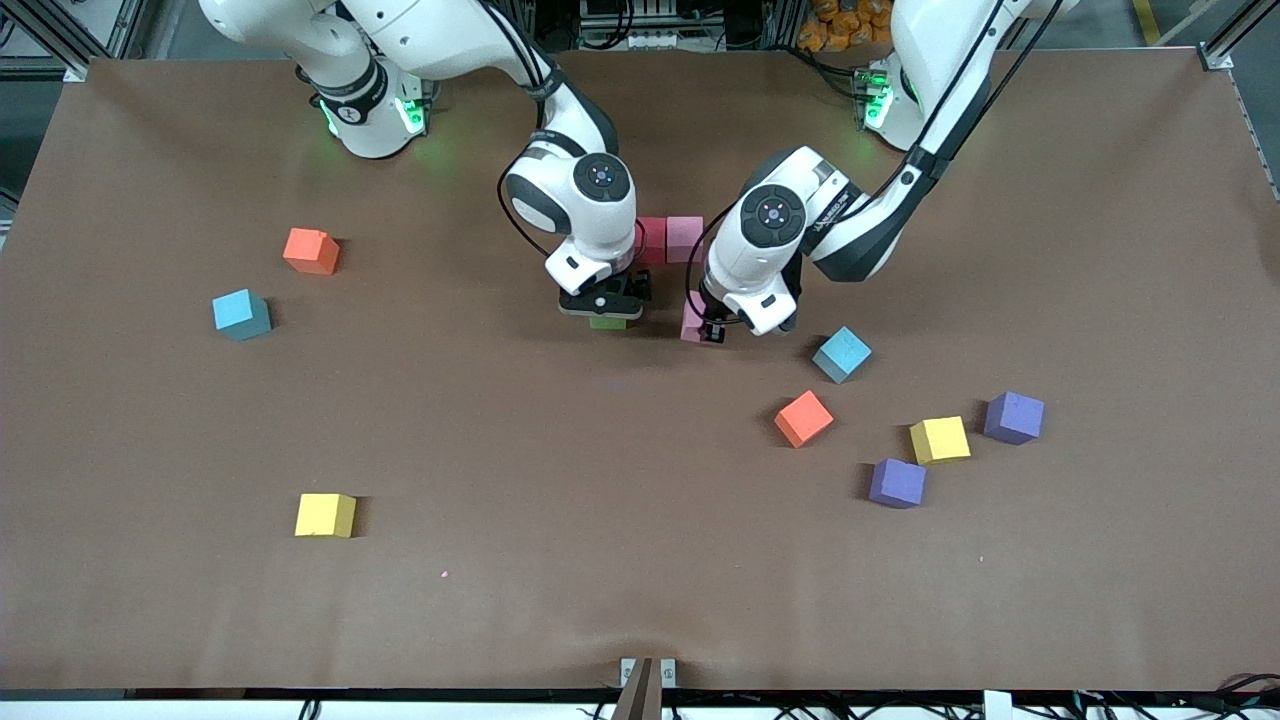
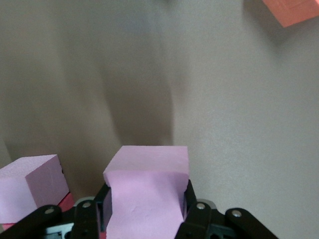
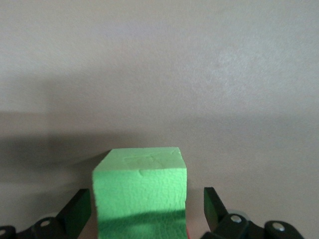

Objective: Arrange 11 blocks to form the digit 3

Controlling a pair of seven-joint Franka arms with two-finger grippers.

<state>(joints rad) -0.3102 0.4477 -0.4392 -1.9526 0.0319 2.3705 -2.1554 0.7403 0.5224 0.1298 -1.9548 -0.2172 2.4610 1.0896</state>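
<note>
Front view shows the left claw (image 1: pixel 708 330) clenched on a pink block (image 2: pixel 147 196) low at the bench (image 1: pixel 600 550) middle, beside the right claw (image 1: pixel 608 308), whose fingers (image 3: pixel 76 211) stand released around a green block (image 3: pixel 140 194), with two more blocks (image 1: pixel 670 239) touching just farther back.

Both arms reach in mid-table, the left gripper (image 1: pixel 712 330) apparently clamped at three o'clock of the spread-fingered right gripper (image 1: pixel 604 310).
</note>
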